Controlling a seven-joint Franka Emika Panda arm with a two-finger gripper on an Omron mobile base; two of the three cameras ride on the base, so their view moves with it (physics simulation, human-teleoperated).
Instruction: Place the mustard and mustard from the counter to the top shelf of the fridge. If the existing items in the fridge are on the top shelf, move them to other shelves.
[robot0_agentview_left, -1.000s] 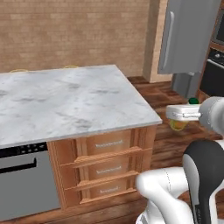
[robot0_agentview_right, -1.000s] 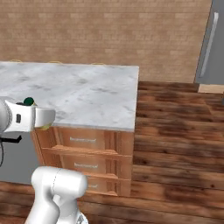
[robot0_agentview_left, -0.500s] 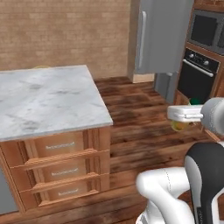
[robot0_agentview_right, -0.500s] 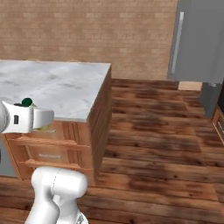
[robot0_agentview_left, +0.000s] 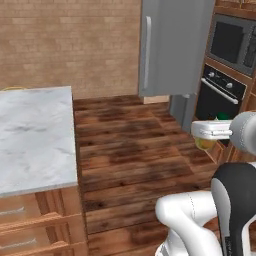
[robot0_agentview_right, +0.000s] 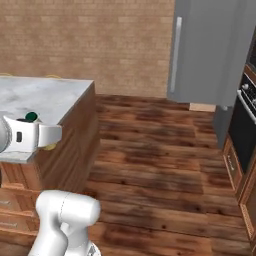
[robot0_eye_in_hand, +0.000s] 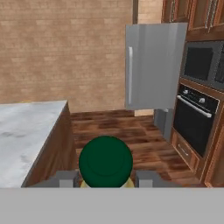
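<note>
Your gripper (robot0_eye_in_hand: 106, 179), bottom centre of hand view, is clamped tight on yellow mustard bottle w/ dark green cap (robot0_eye_in_hand: 106, 162); tall grey fridge (robot0_eye_in_hand: 153, 65) upper right.

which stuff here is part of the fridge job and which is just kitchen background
Part of the job:
- yellow mustard bottle with dark green cap, held in the pincer
- tall grey fridge
- white-grey marble counter

Just there:
- black built-in oven
- dark microwave
- brown wooden floor
- brick wall

Open floor (robot0_agentview_left: 130, 145) between counter (robot0_agentview_left: 35, 135), fridge (robot0_agentview_left: 175, 45)
</note>
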